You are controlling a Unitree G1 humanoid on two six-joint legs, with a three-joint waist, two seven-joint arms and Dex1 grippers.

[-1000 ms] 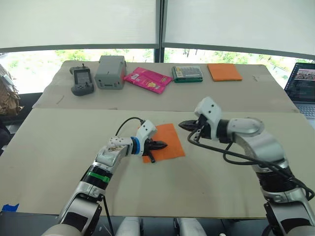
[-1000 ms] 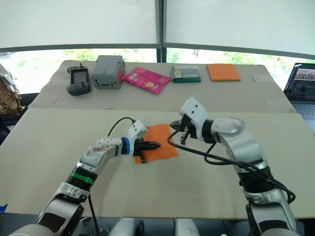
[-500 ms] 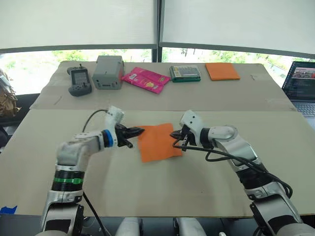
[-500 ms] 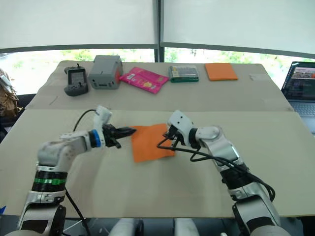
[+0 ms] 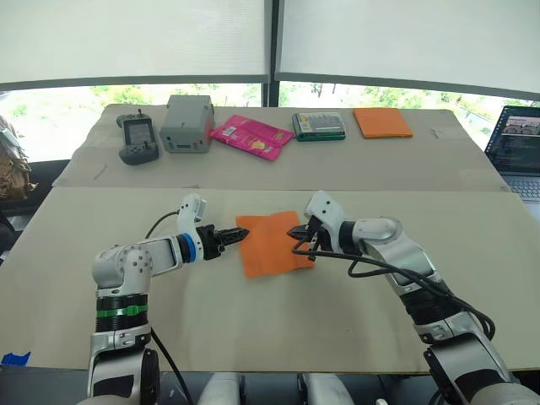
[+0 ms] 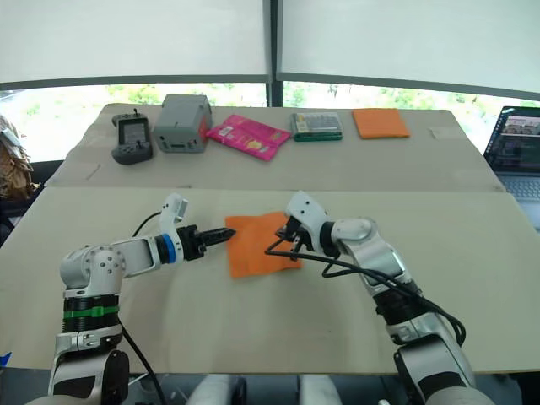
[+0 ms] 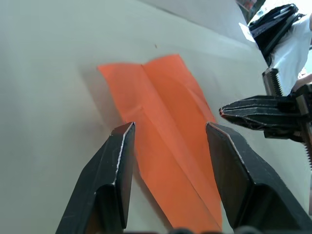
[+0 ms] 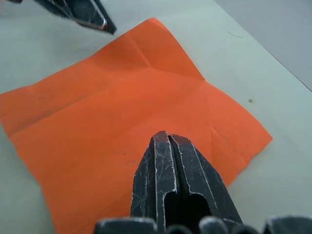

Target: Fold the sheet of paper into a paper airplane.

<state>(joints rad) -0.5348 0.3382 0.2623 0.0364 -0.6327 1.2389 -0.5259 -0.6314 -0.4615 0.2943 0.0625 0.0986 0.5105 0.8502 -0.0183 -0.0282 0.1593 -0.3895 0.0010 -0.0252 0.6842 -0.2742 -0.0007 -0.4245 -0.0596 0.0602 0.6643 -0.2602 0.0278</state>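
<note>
The sheet of paper (image 5: 272, 245) is bright orange, creased and lies flat and unfolded on the near table. My left gripper (image 5: 239, 235) is at the sheet's left edge, low over the table. In the left wrist view its fingers (image 7: 121, 146) stand open, spanning the sheet's (image 7: 165, 112) near corner with nothing gripped. My right gripper (image 5: 295, 237) is shut, its tip down over the right part of the sheet (image 8: 112, 102). The shut fingers (image 8: 163, 161) point across the paper towards the left gripper's tips (image 8: 97, 17).
On the far table stand a handheld controller (image 5: 139, 139), a grey box (image 5: 187, 123), a pink packet (image 5: 252, 137), a green box (image 5: 320, 126) and an orange pad (image 5: 383, 122). A laptop (image 5: 516, 143) is at the right edge. A seam (image 5: 126, 187) separates the two tables.
My left gripper left the sheet, drew back left, then returned to its left edge and opened. My right gripper came down from above onto the sheet's right side, staying shut.
</note>
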